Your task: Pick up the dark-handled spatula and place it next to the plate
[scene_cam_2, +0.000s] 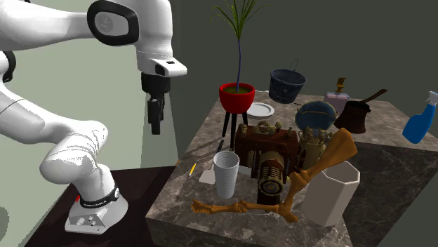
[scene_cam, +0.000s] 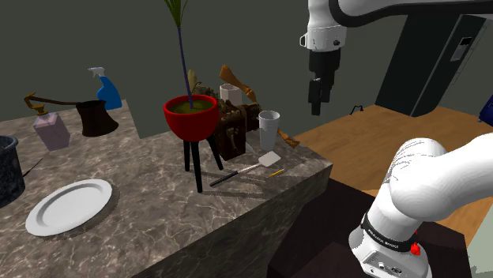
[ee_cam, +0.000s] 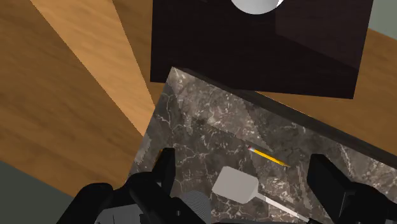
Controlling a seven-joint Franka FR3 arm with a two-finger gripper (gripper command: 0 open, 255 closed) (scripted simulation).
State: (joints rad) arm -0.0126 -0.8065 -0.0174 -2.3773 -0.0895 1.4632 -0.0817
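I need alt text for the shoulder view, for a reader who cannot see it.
The arm's open black gripper hangs in the air at the view's right, beyond the end of a dark marble counter, holding nothing. The dark-handled spatula lies near that end, and the white plate lies far to the view's left, past a red plant pot.

Veined marble counter [scene_cam: 158, 225], seemingly metal spatula [scene_cam: 246, 168]

Gripper [scene_cam: 316, 101] aloft, jaws apart
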